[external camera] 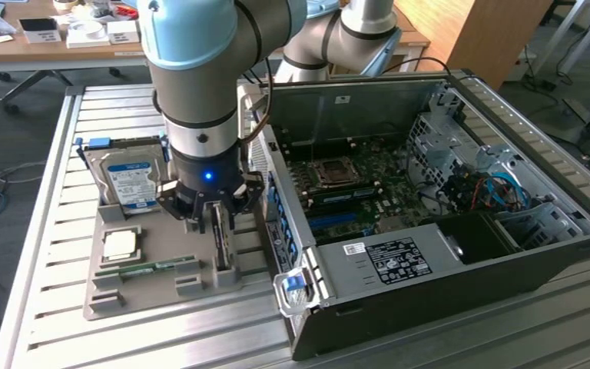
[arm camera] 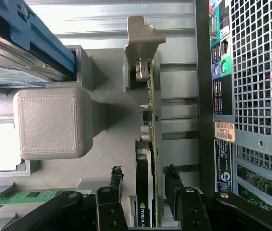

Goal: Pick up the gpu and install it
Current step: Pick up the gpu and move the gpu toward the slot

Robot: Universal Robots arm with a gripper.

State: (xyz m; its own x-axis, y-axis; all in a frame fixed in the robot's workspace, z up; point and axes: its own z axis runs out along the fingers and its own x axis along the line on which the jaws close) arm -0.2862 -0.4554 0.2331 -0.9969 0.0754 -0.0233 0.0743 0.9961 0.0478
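The gpu (arm camera: 145, 183) stood on edge in a slot of the grey holder (external camera: 105, 298), evidently so the jaws, spread wide, could straddle it.

The big grey arm (external camera: 200, 69) bends over and points straight down. Its gripper (external camera: 216, 231) hangs low, and its two black fingers (arm camera: 116, 179) are spread wide apart, not squeezing.
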